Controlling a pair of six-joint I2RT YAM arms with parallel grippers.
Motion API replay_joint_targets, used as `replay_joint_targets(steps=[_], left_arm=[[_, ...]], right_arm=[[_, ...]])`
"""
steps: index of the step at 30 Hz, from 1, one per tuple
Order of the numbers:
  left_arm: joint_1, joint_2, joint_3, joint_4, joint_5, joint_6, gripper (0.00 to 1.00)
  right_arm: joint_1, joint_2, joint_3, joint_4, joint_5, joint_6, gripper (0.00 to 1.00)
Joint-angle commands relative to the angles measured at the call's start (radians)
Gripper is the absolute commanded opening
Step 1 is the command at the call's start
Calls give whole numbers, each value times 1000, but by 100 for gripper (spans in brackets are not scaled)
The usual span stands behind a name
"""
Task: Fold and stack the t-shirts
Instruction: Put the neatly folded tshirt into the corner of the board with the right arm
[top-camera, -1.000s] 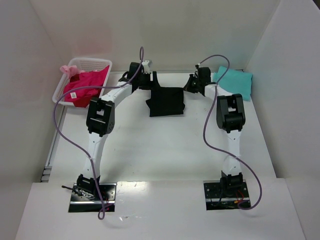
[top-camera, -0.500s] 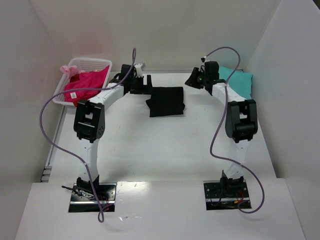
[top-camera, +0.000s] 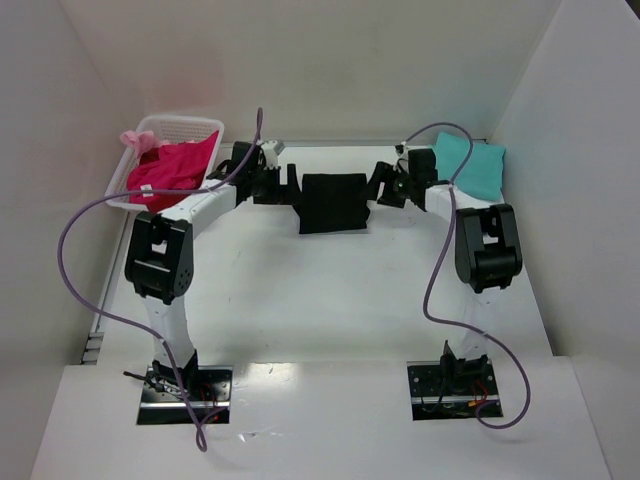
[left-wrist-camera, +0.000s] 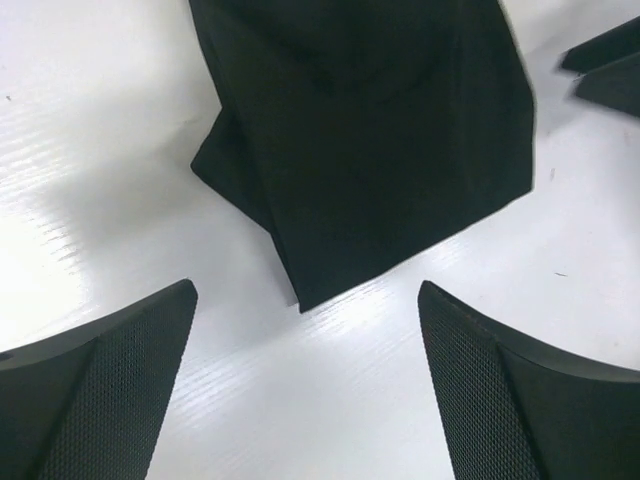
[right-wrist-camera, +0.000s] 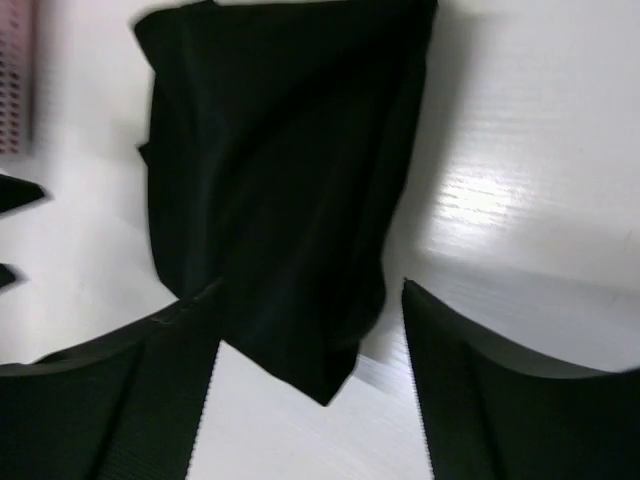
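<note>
While the black t-shirt lies folded at 12 o'clock on the tabletop between the open, empty left jaws and right jaws, the teal t-shirt looks folded at 2 o'clock, the magenta t-shirt sits crumpled in the basket at 10 o'clock, nothing stacked.

Black t-shirt, teal t-shirt, magenta-pink t-shirt, white basket

The top view looks down from high behind the arm bases over the whole bench, with the black t-shirt toward its far side. The left wrist view looks down close over the shirt's left side, past the left tool. The right wrist view, past the right tool, looks down close over its right side. All three views share the shirt.
</note>
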Motion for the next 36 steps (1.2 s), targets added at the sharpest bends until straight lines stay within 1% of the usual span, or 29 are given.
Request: replay_joint_targets(steps=[1, 3, 6, 7, 9, 12, 16, 23, 26, 27, 31, 36], left_arm=[[-2, -91, 3, 12, 21, 10, 99], [-2, -100, 3, 0, 21, 10, 99], [-2, -109, 12, -11, 30, 10, 99], [-2, -109, 12, -11, 30, 10, 99], [-2, -109, 12, -11, 39, 1, 99], [-2, -109, 12, -11, 50, -8, 99], [-2, -100, 12, -2, 59, -26, 99], [-11, -81, 12, 16, 70, -45, 99], [-11, -81, 33, -8, 70, -45, 99], [-11, -72, 33, -8, 70, -45, 99], [-11, -72, 43, -17, 70, -36, 99], [-11, -63, 43, -7, 79, -45, 99]], right_arm=[[-4, 23, -16, 42, -18, -23, 78], [-4, 51, -16, 54, -44, -33, 82], [-4, 75, -16, 65, -44, -33, 92], [-4, 75, -7, 75, -44, -33, 97], [-4, 97, -7, 86, -44, -24, 100], [-4, 121, 16, 86, -33, -24, 100], [-4, 205, 87, 75, -122, -24, 100], [-4, 236, 118, 63, -98, 11, 100], [-4, 261, 151, 40, -98, 34, 100], [-4, 261, 151, 40, -134, 46, 100], [-4, 282, 142, 63, -144, 91, 100], [-4, 302, 132, 63, -155, 91, 100]])
